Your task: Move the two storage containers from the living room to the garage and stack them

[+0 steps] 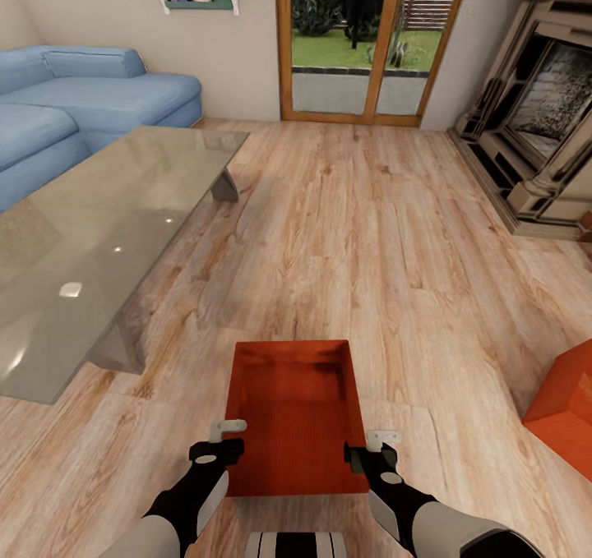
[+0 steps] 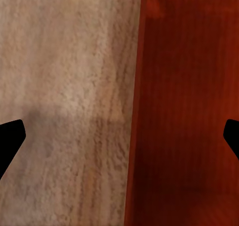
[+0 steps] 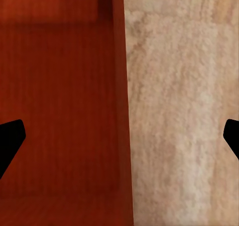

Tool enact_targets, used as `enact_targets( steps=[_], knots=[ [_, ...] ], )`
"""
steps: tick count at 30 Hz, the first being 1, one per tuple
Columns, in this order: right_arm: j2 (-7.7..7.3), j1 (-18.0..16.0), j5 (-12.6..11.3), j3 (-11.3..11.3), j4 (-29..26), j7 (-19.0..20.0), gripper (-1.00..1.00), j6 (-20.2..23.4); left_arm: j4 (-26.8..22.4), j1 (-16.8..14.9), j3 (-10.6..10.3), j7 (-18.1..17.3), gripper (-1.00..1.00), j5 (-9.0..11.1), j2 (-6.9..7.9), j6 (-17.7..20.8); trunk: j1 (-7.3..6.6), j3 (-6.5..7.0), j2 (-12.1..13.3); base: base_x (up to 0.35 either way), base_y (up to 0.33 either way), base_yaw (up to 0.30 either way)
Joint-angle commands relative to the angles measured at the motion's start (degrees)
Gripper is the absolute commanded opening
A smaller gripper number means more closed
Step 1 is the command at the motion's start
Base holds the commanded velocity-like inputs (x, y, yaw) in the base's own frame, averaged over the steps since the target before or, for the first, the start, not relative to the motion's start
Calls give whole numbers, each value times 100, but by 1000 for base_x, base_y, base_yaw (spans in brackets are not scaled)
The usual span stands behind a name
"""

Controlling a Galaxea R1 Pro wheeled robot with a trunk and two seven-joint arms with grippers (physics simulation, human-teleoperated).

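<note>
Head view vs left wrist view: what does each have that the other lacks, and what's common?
Head view only: second storage container at the right edge, glass coffee table, blue sofa, fireplace, glass doors, both arms. Left wrist view only: fingertips spread wide, straddling the container's left wall. Shared: near storage container, wood plank floor.

Second storage container [image 1: 566, 414] cut off by the head view's right edge
</note>
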Motion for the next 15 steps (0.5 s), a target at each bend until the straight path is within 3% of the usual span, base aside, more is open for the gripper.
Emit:
enact_targets(
  steps=[1, 15],
  knots=[
    [2, -3, -52, 49, 5, -18, 100, -18, -11, 0, -38, 40, 100, 37, 4, 34, -1, -4, -1, 0, 0, 0],
    [9, -3, -74, 49, 5, -18, 100, -18, -11, 0, -21, 40, 100, 37, 4, 41, 109, -93, -202, 0, 0, 0]
  ],
)
